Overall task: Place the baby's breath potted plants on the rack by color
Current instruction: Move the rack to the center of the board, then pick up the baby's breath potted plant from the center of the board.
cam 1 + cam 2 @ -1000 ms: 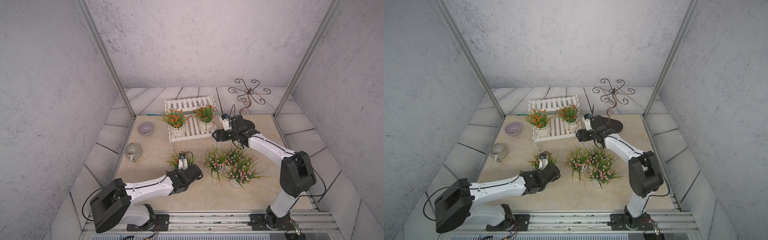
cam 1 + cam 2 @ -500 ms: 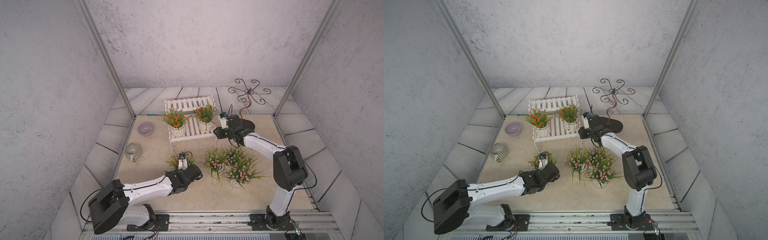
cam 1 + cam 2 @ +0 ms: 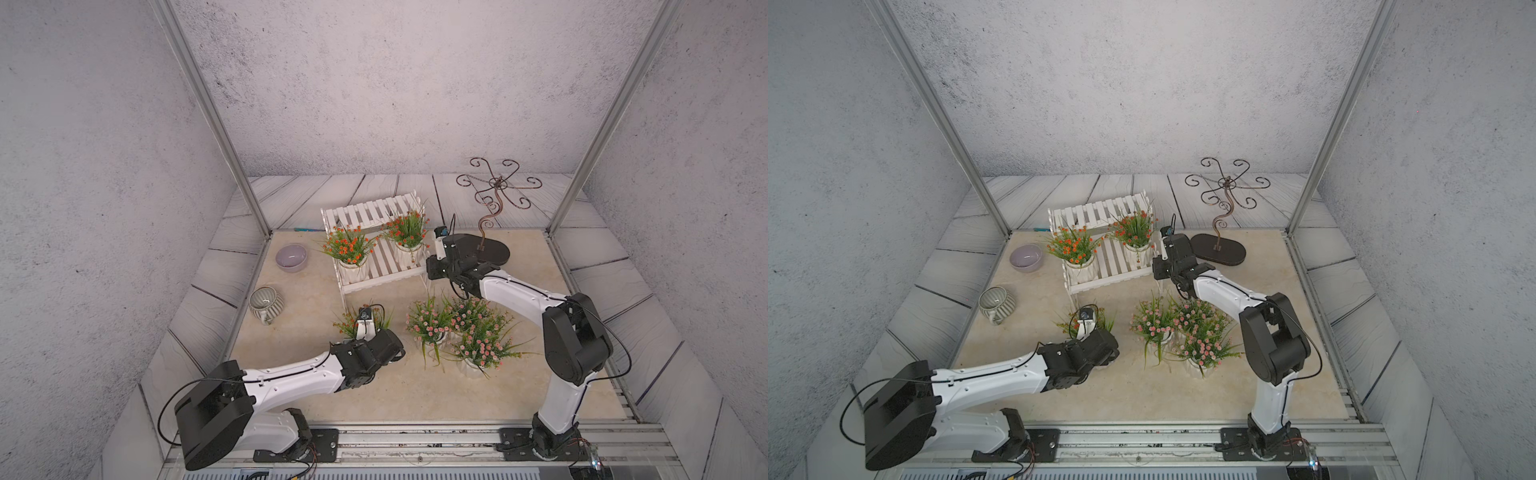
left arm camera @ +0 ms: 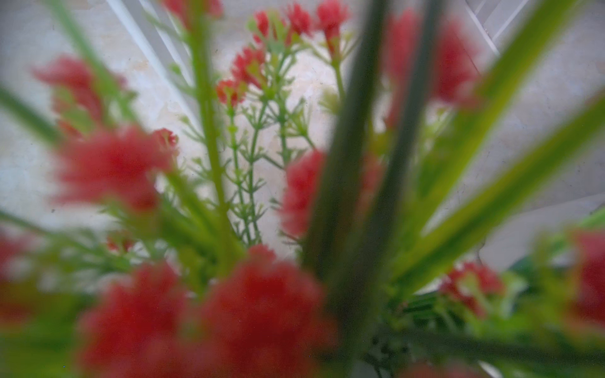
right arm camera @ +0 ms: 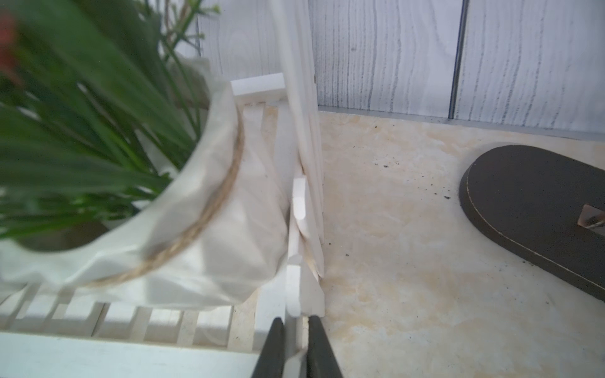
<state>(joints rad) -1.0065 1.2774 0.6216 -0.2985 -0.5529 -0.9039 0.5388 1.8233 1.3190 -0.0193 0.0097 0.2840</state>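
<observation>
Rack (image 3: 365,214) sits at frame centre in both top views. Its lower tier carries two orange plants in white pots, both upright: left orange plant (image 3: 347,247) at the tier's left end and right orange plant (image 3: 405,228) at its right end.

Third orange plant (image 3: 347,326) stands on the table (image 3: 540,374) just below the rack in frame, right at the left claw (image 3: 368,332). The left wrist view is filled with its blurred red flowers and green blades. The claw's fingers are wide open but hidden under the wrist, so it can't be told whether it grips the pot.

Pink plants (image 3: 469,324), three of them, cluster on the table lower right of centre with foliage touching, partly under the right forearm.

Right claw (image 5: 296,324) is clamped on the rack. Its dark fingers (image 5: 273,343) pinch the thin white side panel at the lower tier's right end, just beside the right orange plant's pot.

Bowl (image 3: 291,257) and grey pot (image 3: 266,301) sit left of the rack, well apart from the plants. The stand base (image 3: 496,249) lies right of the rack, just behind the right claw.
</observation>
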